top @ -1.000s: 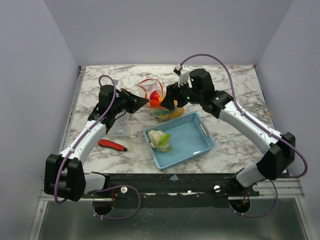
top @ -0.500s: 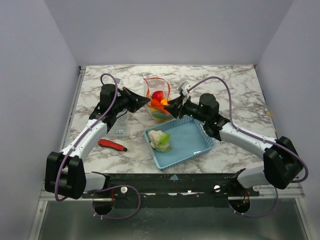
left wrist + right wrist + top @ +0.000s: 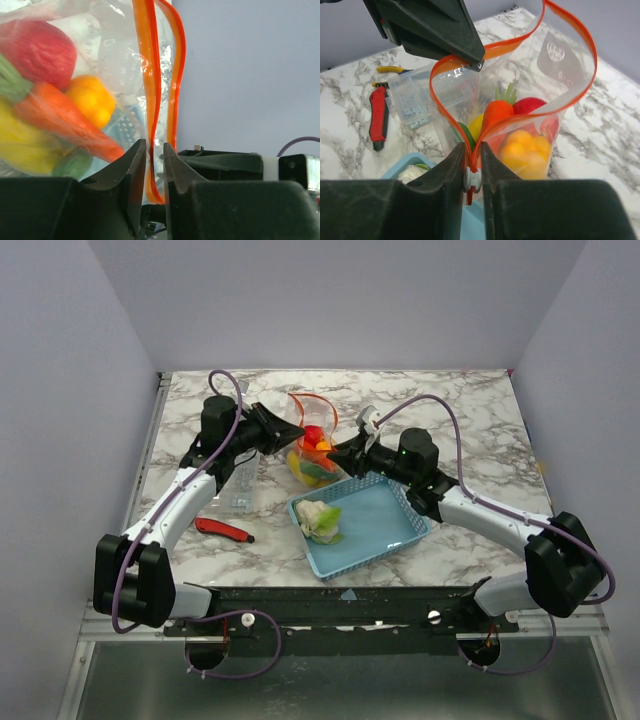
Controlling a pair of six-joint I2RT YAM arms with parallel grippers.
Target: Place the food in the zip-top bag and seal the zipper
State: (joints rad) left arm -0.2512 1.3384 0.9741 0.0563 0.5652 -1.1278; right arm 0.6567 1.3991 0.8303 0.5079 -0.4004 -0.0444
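- Two grippers engage the zipper. Step in hand, by judgement: sealing, at its start.
- Bag pos.: zip-top bag stands upright on the marble top just behind the blue basket, mouth spread in a wide loop.
- Contents: food inside bag incl. carrot plus red, yellow, orange pcs. One white-green piece lies in the basket, not bagged.
- left gripper: jaws narrow, strip between them. Firm clamp or not, cannot tell.
- right gripper: jaws nipped onto the zipper end where both sides meet.
- Next move req.: left end anchored, strip taut, right gripper run along it w/ steady squeeze. Misaligned tracks likely will not lock.
- Caution: sealing now shuts the basket piece out.
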